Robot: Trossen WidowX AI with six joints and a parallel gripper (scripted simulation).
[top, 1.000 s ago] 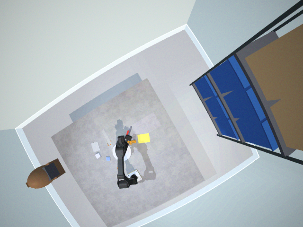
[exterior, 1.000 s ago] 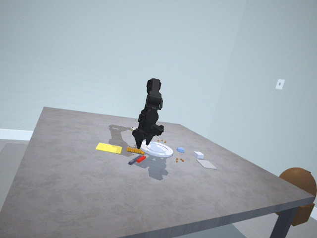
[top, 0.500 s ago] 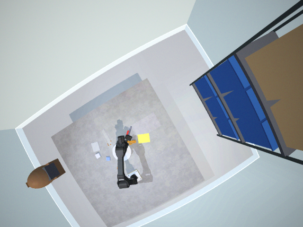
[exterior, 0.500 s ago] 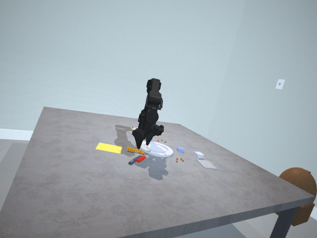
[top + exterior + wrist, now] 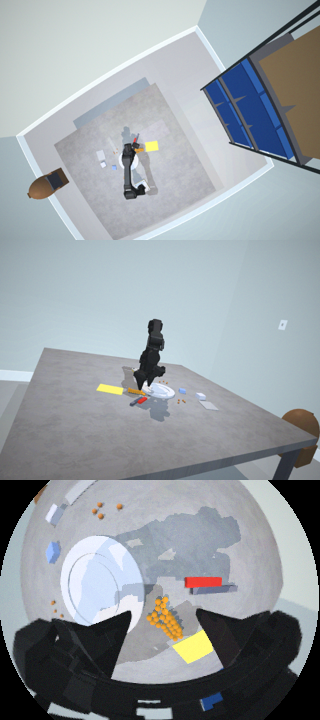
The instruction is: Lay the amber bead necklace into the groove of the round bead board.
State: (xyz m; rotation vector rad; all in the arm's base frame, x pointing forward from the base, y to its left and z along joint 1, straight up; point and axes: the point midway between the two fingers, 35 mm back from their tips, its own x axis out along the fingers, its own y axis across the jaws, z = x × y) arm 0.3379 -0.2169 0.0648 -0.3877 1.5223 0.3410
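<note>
The amber bead necklace [image 5: 139,150] [image 5: 135,391] [image 5: 170,622] lies bunched in a narrow, doubled strip on the table, between the round board and the yellow sheet. The white round bead board [image 5: 121,160] [image 5: 169,393] [image 5: 72,562] lies flat beside it, with a ring-shaped groove and no necklace in it; the arm covers part of it in the top view. My gripper [image 5: 144,388] [image 5: 164,612] is wide open and empty, pointing down above the table near the board's edge. In the wrist view the necklace shows between and beyond the fingertips. The fingertips are hidden in the top view.
A yellow sheet [image 5: 151,146] [image 5: 109,389] [image 5: 192,647] lies past the necklace. A red block [image 5: 142,400] [image 5: 203,582] and a dark grey bar [image 5: 134,401] lie close by. Loose orange beads, a blue block [image 5: 182,390], a white block [image 5: 200,396] and a grey plate [image 5: 208,405] lie across the board.
</note>
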